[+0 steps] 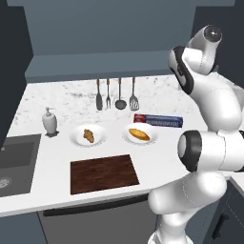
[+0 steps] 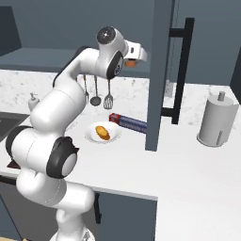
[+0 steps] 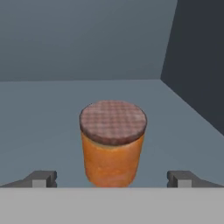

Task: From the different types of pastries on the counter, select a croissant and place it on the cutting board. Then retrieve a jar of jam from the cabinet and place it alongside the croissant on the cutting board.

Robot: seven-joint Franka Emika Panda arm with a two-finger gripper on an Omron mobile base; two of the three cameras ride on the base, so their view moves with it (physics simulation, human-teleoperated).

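Counter: white speckled worktop carrying everything below; utensils hang on the wall behind it.

Cabinet: upper unit, door swung open so the arm can reach inside; arm raised into it.

Cutting board: dark wood, flat at the front edge, long side running along the counter; bare, so neither item appears delivered yet.

Plates, two: the left one bears the croissant, stubby, long axis roughly front to back, slightly slanted; the right one bears the orange loaf, lying at a diagonal; both just behind the board.

Jar of jam: on the cabinet shelf, upright, axis vertical, checked lid up; centred ahead of the hand.

Gripper: fingertips spread wide either side of the jar, apart from it, holding nothing; likely lined up for a side grasp, though how far the jar sits beyond the tips is hard to judge.
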